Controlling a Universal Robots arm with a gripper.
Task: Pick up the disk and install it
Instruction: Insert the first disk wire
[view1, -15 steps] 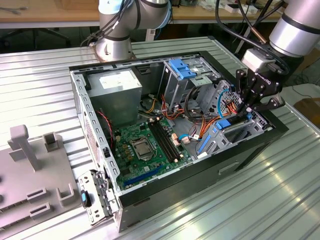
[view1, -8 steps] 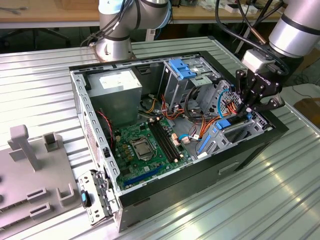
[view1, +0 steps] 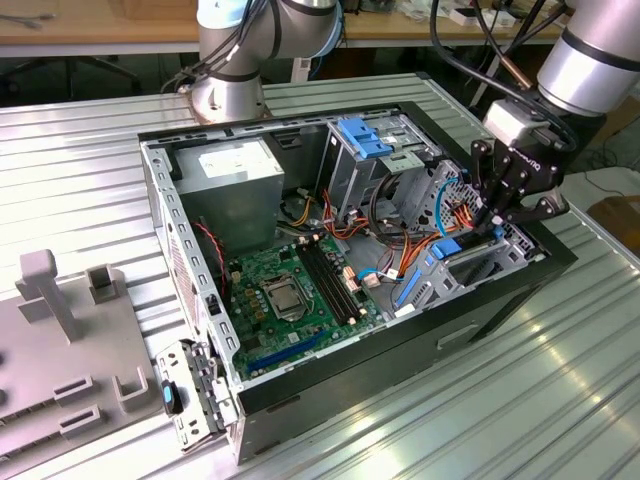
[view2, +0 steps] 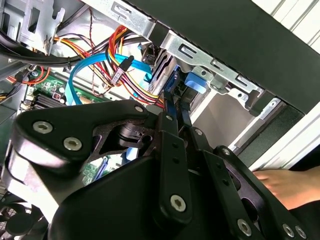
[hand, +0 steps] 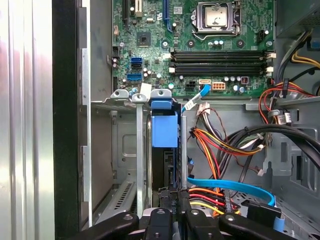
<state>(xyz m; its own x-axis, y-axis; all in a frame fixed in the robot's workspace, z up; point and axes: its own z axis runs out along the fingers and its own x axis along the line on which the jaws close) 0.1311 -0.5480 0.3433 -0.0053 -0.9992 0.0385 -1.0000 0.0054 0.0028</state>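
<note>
arm: silver tubes | end effector: black, screwed linkages | markings: unclear

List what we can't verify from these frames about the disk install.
- Whether the disk is fully seated: in the first wrist view its lower end is hidden behind the claw; in the exterior view the claw covers part of the bay.
- The disk's connector end: in the second wrist view the claw's links block it.
- Whose hand it is and what it is doing: cut off by the second wrist view's edge.
</note>
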